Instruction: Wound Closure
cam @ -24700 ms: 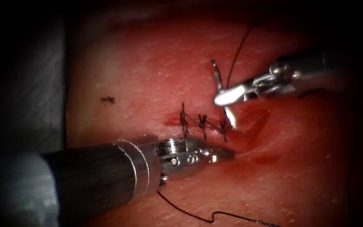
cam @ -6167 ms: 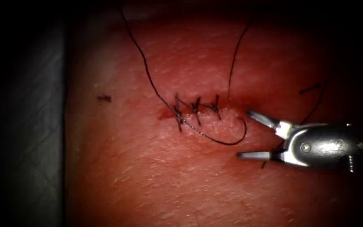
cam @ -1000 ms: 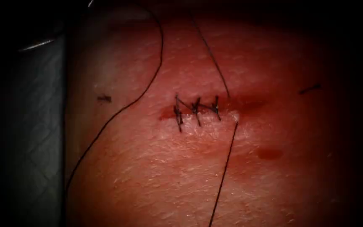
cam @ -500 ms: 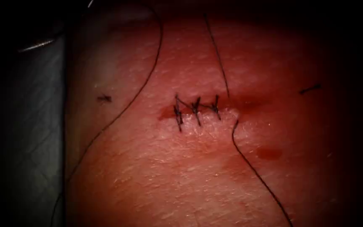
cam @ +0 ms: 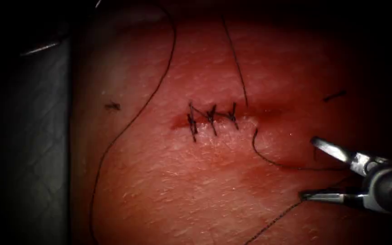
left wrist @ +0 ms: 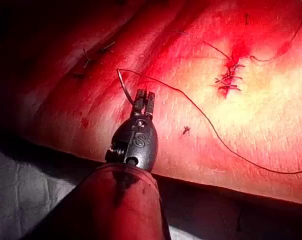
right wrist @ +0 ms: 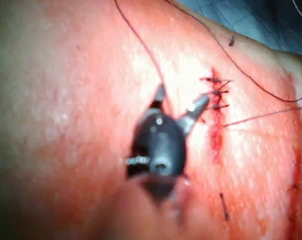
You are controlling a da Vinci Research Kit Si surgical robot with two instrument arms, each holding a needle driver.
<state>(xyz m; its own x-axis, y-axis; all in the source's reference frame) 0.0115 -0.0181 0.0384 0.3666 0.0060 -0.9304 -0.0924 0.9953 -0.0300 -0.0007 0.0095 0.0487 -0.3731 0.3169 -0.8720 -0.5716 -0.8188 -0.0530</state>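
The tissue [cam: 169, 190] has a cut [cam: 259, 112] with three dark stitches [cam: 212, 119] along its left part. My right tool [cam: 308, 169] reaches in from the lower right with its jaws wide open. A strand of thread [cam: 273, 162] runs from the cut's right end to between those jaws, ungripped. In the left wrist view my left tool [left wrist: 142, 97] is shut on the curved needle [left wrist: 124, 86] near one end. The needle is clear of the tissue, left of the cut, and thread [left wrist: 211, 125] trails from its free end. The right wrist view shows the open right tool [right wrist: 182, 96] beside the stitches [right wrist: 216, 93].
A long loop of thread [cam: 132, 118] lies across the tissue left of the stitches, and another strand [cam: 236, 59] rises above the cut. Cut thread ends [cam: 113, 106] [cam: 334, 96] lie on either side. Grey cloth [cam: 32, 136] borders the tissue's left edge.
The right tool has come into view from the lower right with open jaws. The strand below the cut, taut a second ago, has gone slack and swung right.
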